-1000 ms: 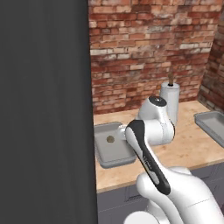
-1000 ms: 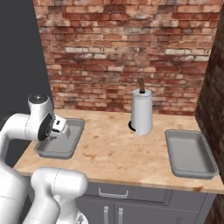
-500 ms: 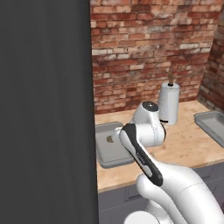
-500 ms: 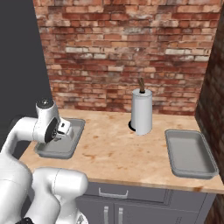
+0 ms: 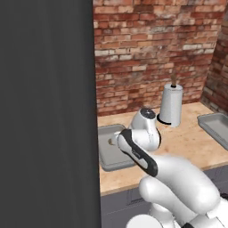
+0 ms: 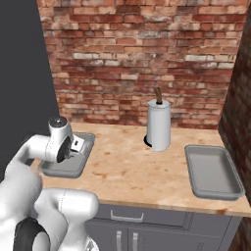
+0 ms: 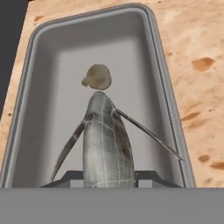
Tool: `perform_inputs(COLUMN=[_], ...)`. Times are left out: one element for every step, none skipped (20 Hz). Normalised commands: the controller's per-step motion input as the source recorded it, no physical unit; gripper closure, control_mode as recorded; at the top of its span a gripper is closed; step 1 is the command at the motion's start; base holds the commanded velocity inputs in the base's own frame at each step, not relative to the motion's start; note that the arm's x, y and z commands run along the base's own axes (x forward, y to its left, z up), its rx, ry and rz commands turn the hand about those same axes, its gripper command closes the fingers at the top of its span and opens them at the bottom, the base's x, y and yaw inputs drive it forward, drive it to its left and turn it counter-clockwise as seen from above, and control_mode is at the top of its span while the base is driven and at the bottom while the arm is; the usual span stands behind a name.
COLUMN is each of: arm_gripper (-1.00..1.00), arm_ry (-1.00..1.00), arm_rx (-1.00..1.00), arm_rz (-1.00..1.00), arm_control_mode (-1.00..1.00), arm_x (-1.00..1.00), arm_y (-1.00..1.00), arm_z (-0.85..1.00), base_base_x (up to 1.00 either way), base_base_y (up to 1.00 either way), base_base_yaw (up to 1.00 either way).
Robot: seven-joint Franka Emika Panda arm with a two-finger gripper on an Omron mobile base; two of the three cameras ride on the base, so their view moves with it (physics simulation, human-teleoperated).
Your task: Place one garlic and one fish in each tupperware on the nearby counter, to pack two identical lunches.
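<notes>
silver-grey fish (image 7: 107, 144) clamped in hand (image 7: 107, 175) above garlic (image 7: 97, 76) in tupperware (image 7: 151, 52).

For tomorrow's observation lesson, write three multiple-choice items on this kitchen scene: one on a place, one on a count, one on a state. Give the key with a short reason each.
1. Where does the garlic lie?
A. On the bare counter
B. Inside the near tupperware
C. Beside the paper-towel roll

2. How many grey tubs stand on the counter?
A. One
B. Two
C. Three

3. What is the gripper doing?
A. Holding the fish over the tub
B. Hanging open with nothing in it
C. Gripping the garlic

Key:
1 B, the bulb rests on the tub's floor in the hand view.
2 B, the right base view shows one at each end, the far tupperware bare.
3 A, the fish sticks out from between the fingers above the tub.
</notes>
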Motion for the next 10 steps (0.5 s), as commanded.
perform_inputs(arm_gripper=[1.00,1.00,1.00,1.00,1.00,1.00,1.00,1.00,1.00,1.00], arm_ry=[0.00,0.00,0.00,0.00,0.00,0.00,0.00,0.00,0.00,0.00], arm_rx=[0.00,0.00,0.00,0.00,0.00,0.00,0.00,0.00,0.00,0.00], arm_rz=[0.00,0.00,0.00,0.00,0.00,0.00,0.00,0.00,0.00,0.00], arm_control_mode=[-1.00,-1.00,-1.00,-1.00,-1.00,-1.00,-1.00,-1.00,-1.00,-1.00], arm_x=[0.44,0.45,0.44,0.44,0.39,0.39,0.39,0.37,0.36,0.39], arm_y=[0.05,0.06,0.09,0.11,0.12,0.11,0.11,0.11,0.14,0.14], arm_z=[-0.29,-0.29,-0.30,-0.30,-0.29,-0.29,-0.29,-0.28,-0.26,-0.20], base_base_x=[0.00,0.00,0.00,0.00,0.00,0.00,0.00,0.00,0.00,0.00], base_base_y=[0.00,0.00,0.00,0.00,0.00,0.00,0.00,0.00,0.00,0.00], base_base_yaw=[0.00,0.00,0.00,0.00,0.00,0.00,0.00,0.00,0.00,0.00])
